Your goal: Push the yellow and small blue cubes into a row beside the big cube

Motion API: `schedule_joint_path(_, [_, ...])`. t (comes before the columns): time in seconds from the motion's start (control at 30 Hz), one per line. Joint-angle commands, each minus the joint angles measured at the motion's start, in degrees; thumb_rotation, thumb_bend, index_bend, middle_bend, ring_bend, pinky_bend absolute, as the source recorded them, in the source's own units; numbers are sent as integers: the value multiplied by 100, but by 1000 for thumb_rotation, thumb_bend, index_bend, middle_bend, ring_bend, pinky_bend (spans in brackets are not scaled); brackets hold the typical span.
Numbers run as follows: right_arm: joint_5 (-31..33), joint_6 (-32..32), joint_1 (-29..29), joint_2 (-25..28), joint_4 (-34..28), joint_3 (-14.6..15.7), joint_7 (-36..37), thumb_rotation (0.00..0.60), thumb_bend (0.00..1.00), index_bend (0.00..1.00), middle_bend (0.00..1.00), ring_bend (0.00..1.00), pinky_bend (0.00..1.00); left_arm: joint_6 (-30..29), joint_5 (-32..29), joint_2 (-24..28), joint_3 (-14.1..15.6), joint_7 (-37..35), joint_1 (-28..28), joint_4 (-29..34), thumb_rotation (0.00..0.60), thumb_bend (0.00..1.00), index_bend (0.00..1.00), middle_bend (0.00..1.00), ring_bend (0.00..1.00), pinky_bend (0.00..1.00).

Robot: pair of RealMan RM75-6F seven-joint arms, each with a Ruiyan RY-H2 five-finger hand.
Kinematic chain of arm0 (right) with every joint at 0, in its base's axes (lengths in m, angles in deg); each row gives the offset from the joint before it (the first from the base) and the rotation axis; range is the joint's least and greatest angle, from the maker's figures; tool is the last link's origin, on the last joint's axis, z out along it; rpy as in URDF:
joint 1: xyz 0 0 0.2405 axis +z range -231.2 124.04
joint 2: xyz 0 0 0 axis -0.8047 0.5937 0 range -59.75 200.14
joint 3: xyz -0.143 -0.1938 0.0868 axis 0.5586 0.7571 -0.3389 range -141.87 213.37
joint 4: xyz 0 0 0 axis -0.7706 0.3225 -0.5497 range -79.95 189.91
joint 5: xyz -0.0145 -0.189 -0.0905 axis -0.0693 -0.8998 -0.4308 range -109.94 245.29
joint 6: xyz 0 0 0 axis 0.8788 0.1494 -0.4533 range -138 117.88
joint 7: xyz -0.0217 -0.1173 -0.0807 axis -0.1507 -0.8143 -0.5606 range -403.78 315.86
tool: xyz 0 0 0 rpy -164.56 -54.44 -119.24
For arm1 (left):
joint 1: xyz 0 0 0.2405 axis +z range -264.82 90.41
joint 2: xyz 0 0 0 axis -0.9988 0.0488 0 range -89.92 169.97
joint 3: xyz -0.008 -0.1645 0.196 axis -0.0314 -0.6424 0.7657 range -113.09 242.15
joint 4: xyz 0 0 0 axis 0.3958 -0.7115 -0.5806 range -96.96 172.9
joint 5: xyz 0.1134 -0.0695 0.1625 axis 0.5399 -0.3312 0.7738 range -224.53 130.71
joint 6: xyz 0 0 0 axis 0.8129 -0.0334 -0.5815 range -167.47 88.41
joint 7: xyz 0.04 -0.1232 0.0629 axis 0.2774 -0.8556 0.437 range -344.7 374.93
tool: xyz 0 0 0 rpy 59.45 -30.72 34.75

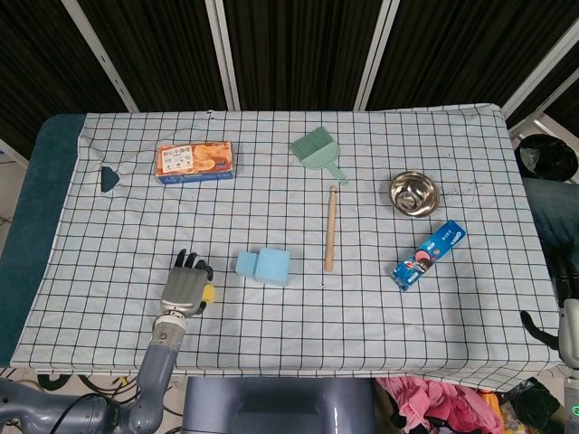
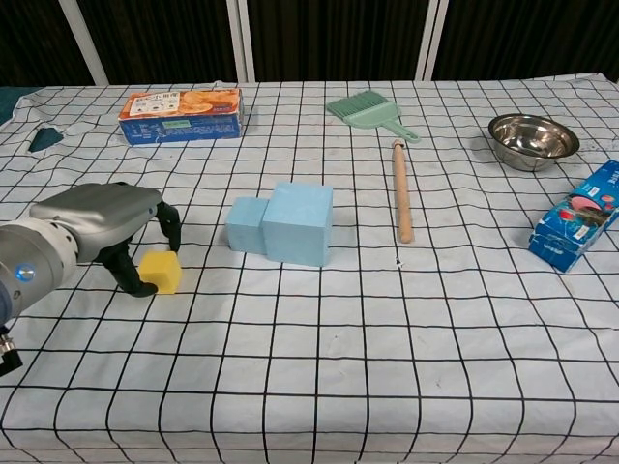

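The yellow cube [image 2: 161, 272] lies on the checked cloth, left of the small blue cube [image 2: 248, 224], which touches the big blue cube [image 2: 298, 223]. My left hand [image 2: 102, 224] arches over the yellow cube's left side, its fingers [image 2: 170, 224] spread and curled down and its thumb against the cube. In the head view the left hand [image 1: 187, 285] covers most of the yellow cube [image 1: 209, 293], a short gap left of the small blue cube [image 1: 246, 263] and big cube [image 1: 272, 266]. My right hand [image 1: 568, 318] shows only partly at the table's right edge.
A wooden stick [image 2: 401, 189] lies right of the big cube. A green brush [image 2: 364, 109], an orange biscuit box [image 2: 181, 114], a steel bowl [image 2: 533, 139] and a blue packet [image 2: 580, 226] lie further off.
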State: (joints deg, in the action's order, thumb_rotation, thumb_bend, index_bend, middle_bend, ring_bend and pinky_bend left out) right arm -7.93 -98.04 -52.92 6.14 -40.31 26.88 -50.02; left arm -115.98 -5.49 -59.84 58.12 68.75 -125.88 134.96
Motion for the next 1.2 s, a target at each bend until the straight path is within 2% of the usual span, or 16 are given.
schedule_joint_path(0.03, [10,10,4,-5,-2,0,-11,600,197,106,67,212,120,65,-54,8,-39,2,-23,-8,600,227,406,276,75,0])
schedule_joint_path(0.9, [-10,-28,-8,-5,-45,0,-35,600,198,106,67,212,120,180,-249,90,-69,22,-47,-18,600,303,449,302,75,0])
schedule_joint_path(1.2, [-45,-48,-13,0,-57,7,-30,600,197,106,67,212,120,112,-161,260,-253,-213,-23,144,600,343,460,310,78,0])
